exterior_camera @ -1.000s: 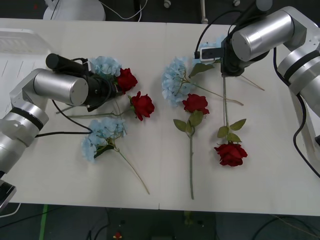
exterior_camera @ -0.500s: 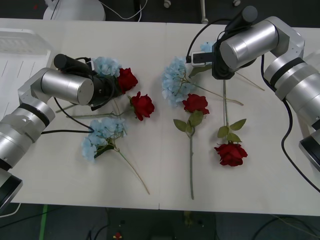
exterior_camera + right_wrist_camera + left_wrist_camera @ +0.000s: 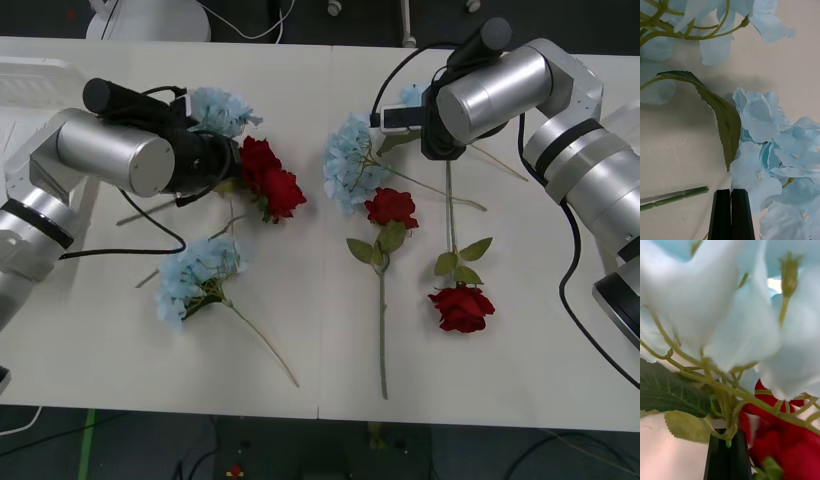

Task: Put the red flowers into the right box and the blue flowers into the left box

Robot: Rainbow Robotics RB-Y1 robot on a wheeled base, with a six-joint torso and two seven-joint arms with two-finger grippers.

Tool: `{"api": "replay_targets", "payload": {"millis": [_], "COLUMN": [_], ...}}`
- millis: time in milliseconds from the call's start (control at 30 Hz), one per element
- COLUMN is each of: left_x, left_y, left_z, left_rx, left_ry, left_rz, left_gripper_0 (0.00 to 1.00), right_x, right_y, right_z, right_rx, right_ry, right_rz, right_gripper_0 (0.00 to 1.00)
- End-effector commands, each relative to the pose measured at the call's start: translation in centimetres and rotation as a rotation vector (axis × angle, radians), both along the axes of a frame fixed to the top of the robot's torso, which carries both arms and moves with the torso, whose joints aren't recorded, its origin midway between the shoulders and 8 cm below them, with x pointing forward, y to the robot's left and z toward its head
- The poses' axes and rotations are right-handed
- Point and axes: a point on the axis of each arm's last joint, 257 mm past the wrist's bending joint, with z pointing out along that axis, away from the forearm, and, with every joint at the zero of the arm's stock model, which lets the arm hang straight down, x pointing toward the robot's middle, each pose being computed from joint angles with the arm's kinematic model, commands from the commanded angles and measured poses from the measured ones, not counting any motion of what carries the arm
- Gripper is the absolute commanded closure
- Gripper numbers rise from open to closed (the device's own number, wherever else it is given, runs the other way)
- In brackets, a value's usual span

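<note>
My left gripper (image 3: pixel 728 444) is shut on the green stem of a blue flower (image 3: pixel 218 109), held a little above the table at the left. Two red flowers (image 3: pixel 270 178) lie bunched just beside it. My right gripper (image 3: pixel 731 192) is shut, its fingertips against the petals of another blue flower (image 3: pixel 767 150) at the table's back right (image 3: pixel 412 95); I see nothing clamped between the fingers. More blue flowers lie at the centre (image 3: pixel 350 160) and front left (image 3: pixel 198 272). Red flowers lie at the middle (image 3: pixel 392 207) and right (image 3: pixel 461 307). The left box (image 3: pixel 35 82) sits at the far left.
Long thin stems (image 3: pixel 382 330) stretch toward the table's front edge. A loose green stem (image 3: pixel 673 198) lies beside my right fingers. Cables trail from both wrists over the table.
My left gripper has risen and pulled back with the blue flower. The two red flowers beside it have bunched together, and the front-left blue flower slid slightly left. The right arm moved left, then held.
</note>
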Motion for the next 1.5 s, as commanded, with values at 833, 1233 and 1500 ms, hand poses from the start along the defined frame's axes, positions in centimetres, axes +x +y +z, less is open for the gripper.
{"api": "replay_targets", "payload": {"millis": [833, 1233, 1500], "left_x": [-5.9, -6.1, -5.2], "left_y": [13.5, 34.8, 43.9], "left_z": [18.6, 19.8, 19.0], "left_rx": [-0.054, 0.274, 0.33], "left_ry": [-0.422, -0.469, -0.403], "left_rz": [-0.088, 0.216, 0.411], "left_gripper_0": [1.0, 1.0, 1.0], "right_x": [2.6, 3.5, 3.2], "right_y": [0.4, 1.9, 2.4], "right_z": [6.3, 3.6, 3.1], "right_rx": [0.114, 0.09, 0.081], "right_ry": [-0.093, -0.13, -0.118], "right_rz": [-0.011, -0.002, 0.006], "right_gripper_0": [0.03, 0.8, 1.0]}}
